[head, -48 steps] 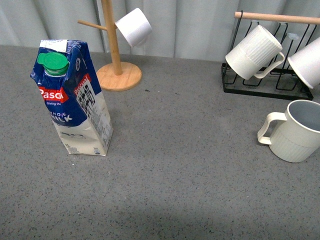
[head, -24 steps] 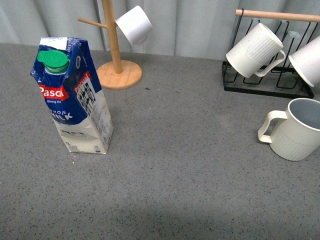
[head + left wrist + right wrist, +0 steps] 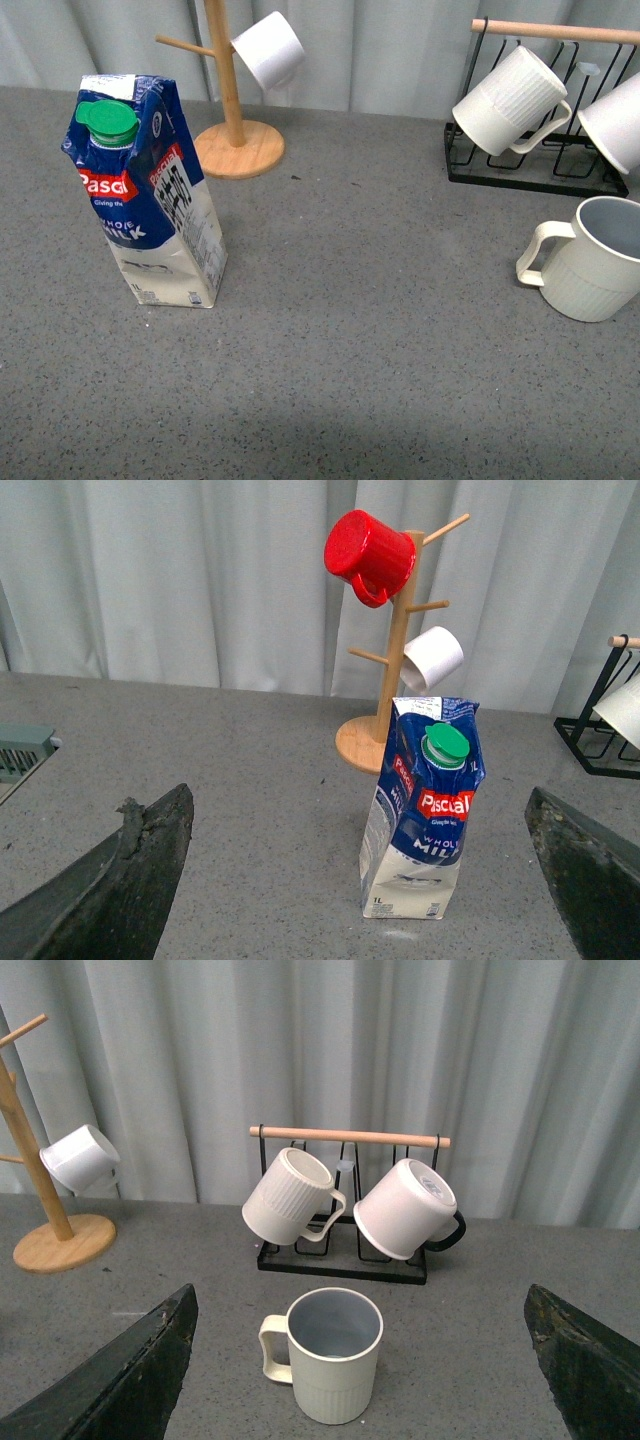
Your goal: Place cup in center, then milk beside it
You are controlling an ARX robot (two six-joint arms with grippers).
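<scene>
Grey speckled table backed by pale pleated curtain. Blue-and-white Pascal milk carton stands upright left of center; ribbed cream-white mug stands far right. Left jaws and right jaws: wide open, empty.

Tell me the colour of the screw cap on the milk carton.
Green. The cap on the milk shows best in the left wrist view.
</scene>
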